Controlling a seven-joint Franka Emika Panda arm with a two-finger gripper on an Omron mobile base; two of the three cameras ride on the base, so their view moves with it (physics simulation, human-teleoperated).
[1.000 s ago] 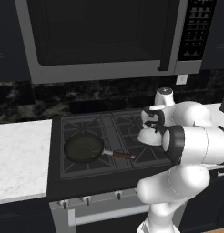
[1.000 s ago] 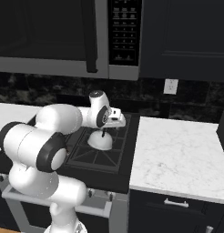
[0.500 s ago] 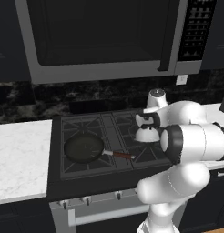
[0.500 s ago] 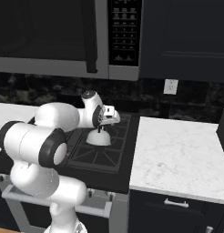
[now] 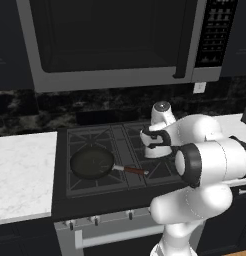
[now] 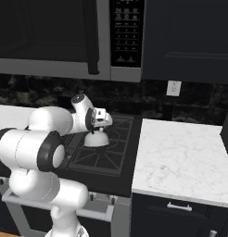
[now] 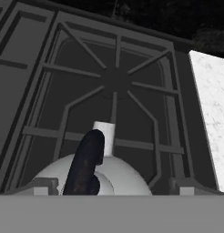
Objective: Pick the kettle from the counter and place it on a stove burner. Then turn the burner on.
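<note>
The kettle (image 5: 156, 148) is over the right side of the dark cooktop (image 6: 104, 152), above the stove burner (image 7: 114, 81) grate, with the gripper (image 5: 157, 137) open around its black handle (image 7: 86, 163). I can't tell if it's resting on the grate or just off it. Spout points toward the back of the cooktop, handle arch running front to back. If it's off-center on those grate bars it could tip. The frying pan (image 5: 92, 162) sits well to the kettle's left.
</note>
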